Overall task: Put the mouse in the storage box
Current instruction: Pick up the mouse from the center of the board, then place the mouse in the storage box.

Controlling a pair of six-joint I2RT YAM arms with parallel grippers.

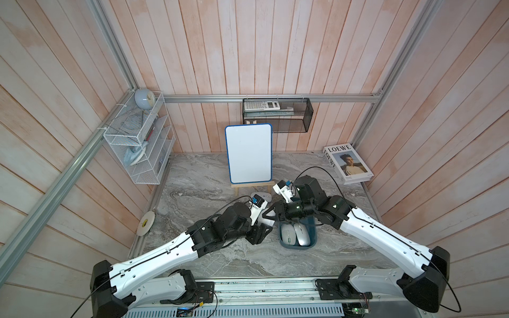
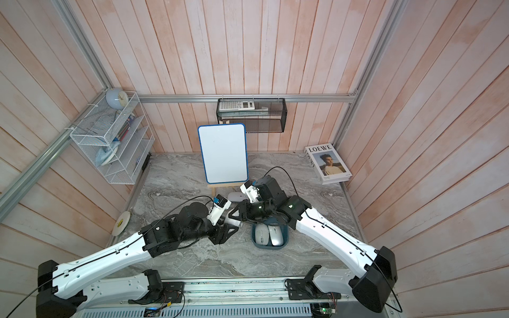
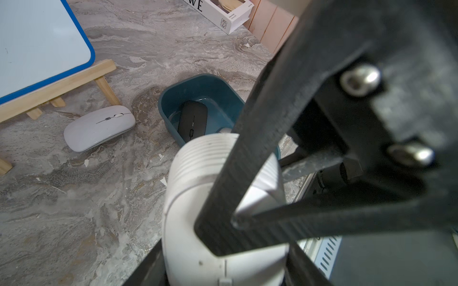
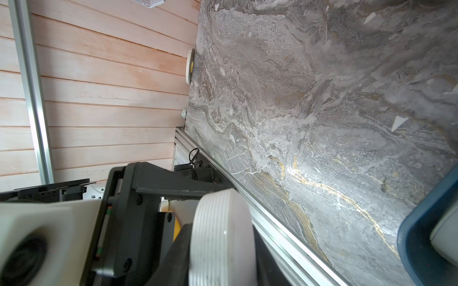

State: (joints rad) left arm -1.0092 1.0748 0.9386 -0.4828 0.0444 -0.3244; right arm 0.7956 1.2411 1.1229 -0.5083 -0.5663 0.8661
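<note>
tops: overhead, facing back wall [image 1: 248, 55] | wrists: close, oblique | shared: storage box [image 1: 311, 231] [image 3: 163, 106] [image 4: 406, 237]

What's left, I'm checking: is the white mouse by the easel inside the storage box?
No, the white mouse lies on the table, outside the storage box.

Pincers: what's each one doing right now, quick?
Left pincer: closed, holding the white ribbed item.
Right pincer: around the same item; whether it grips cannot be told.
</note>
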